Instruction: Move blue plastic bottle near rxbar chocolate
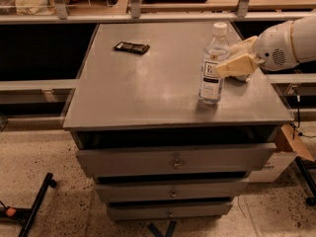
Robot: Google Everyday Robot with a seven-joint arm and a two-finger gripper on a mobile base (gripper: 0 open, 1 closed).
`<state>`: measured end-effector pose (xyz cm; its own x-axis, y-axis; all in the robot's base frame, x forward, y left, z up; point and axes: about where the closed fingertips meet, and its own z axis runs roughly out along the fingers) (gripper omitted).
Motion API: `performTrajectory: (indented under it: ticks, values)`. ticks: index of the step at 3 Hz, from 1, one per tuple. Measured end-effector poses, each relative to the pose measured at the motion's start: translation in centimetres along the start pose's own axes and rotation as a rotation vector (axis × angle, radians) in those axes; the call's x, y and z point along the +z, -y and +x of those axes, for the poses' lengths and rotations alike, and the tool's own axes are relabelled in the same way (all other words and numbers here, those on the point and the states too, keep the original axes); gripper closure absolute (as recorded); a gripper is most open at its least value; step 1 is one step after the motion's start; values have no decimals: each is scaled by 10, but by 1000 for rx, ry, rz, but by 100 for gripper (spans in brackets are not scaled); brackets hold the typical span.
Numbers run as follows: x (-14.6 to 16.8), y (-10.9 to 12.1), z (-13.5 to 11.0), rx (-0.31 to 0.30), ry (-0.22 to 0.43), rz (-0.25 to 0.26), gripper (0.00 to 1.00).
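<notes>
The blue plastic bottle (212,65), clear with a white cap and a white-and-dark label, stands upright on the right front part of the grey cabinet top (158,90). My gripper (222,65) reaches in from the right on a white arm and is shut on the bottle at label height. The rxbar chocolate (131,47), a small flat dark bar, lies at the back left of the top, well apart from the bottle.
The cabinet has three drawers below; the top drawer (173,159) stands slightly open. A shelf rail (148,18) runs behind the cabinet. A cardboard box (289,147) sits on the floor at the right, and a black stand leg (37,201) at the lower left.
</notes>
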<state>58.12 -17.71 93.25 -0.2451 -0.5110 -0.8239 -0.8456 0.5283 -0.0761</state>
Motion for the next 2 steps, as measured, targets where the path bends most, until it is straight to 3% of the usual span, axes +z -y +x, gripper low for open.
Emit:
performTrajectory:
  ticks: [1,2]
  values:
    - [0,0,0,0,0,0,100]
    - [18,17,-8,-19,35,-6,100]
